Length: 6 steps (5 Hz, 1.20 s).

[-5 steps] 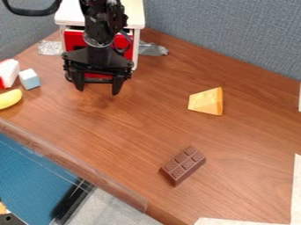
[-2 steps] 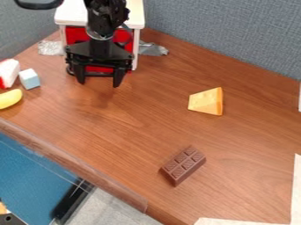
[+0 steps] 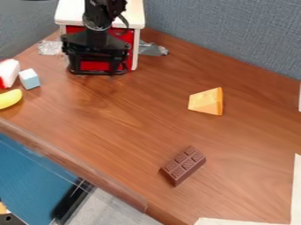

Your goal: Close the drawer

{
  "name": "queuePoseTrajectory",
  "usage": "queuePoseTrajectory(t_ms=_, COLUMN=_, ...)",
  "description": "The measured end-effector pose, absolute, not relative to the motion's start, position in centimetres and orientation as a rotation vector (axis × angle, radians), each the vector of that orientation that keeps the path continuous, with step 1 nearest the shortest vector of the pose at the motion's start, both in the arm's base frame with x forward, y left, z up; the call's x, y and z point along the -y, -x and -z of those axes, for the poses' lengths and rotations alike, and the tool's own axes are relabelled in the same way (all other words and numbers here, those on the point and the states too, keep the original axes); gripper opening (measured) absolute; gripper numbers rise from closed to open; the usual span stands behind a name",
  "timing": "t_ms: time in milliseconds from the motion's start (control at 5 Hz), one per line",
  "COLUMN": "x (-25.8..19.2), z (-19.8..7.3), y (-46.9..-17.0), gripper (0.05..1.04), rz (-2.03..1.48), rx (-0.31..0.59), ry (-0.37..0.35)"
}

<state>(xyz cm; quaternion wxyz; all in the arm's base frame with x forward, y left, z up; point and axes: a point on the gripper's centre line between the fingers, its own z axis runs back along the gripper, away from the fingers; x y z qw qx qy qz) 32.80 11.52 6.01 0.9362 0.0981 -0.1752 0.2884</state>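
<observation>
Wood table (image 3: 141, 127) w/ toy food & blocks. Far L side: white cabinet (image 3: 70, 13), its R post showing beside the arm. Grey fabric partition (image 3: 223, 35) runs behind, far side over to R. Crumpled silver pc (image 3: 50, 47) on the table just L of the cabinet, another silver pc (image 3: 153, 49) just R of it.

L edge, near side of the cabinet: pale blue block (image 3: 29, 79) w/ white & red block (image 3: 8, 73) just beside it, L. Yellow banana (image 3: 10, 98) a bit nearer, partly cut off by the view's edge. Cheese wedge (image 3: 206, 101) R of center, mid-depth, well apart from the cabinet. Choc bar (image 3: 183, 165) nearer, approx center-R, lying at a slant, segments up, also well apart. White sheet (image 3: 297, 189) at near R corner. All these sit off to the sides or nearer, vs. the drawer front.

In the way: black arm (image 3: 104, 15) comes in from the far edge, over the cabinet, & gripper (image 3: 95, 70) hangs right in front of the drawer, hiding much of it. Fingers spread apart, w/ red showing btwn them.

Drawer (image 3: 94, 65): far L, in the cabinet under the white top. Bright red front, visible in patches around & btwn the gripper parts, white frame at its R. Dark bar crosses low, by the fingers; can't tell if it's a handle. Whether the drawer's fully in: can't tell.
</observation>
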Motion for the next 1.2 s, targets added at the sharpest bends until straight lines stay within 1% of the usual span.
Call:
queuePoseTrajectory(t_ms=200, x=-11.5, z=-5.9, y=-32.8, gripper=0.999, rz=-0.59, rx=0.355, ry=-0.197)
queuePoseTrajectory(t_ms=400, x=-10.0, z=-5.7, y=-31.8, gripper=0.999, rz=-0.582, rx=0.301, ry=-0.135)
queuePoseTrajectory(t_ms=600, x=-6.6, z=-8.6, y=-30.8, gripper=0.999, rz=-0.522, rx=0.342, ry=-0.06)
queuePoseTrajectory(t_ms=800, x=-3.9, z=-11.3, y=-28.7, gripper=0.999, rz=-0.466, rx=0.348, ry=0.012)
queuePoseTrajectory(t_ms=1000, x=-0.2, z=-13.5, y=-25.7, gripper=0.999, rz=-0.352, rx=0.331, ry=0.068)
queuePoseTrajectory(t_ms=1200, x=2.4, z=-14.3, y=-23.1, gripper=0.999, rz=-0.252, rx=0.279, ry=0.083)
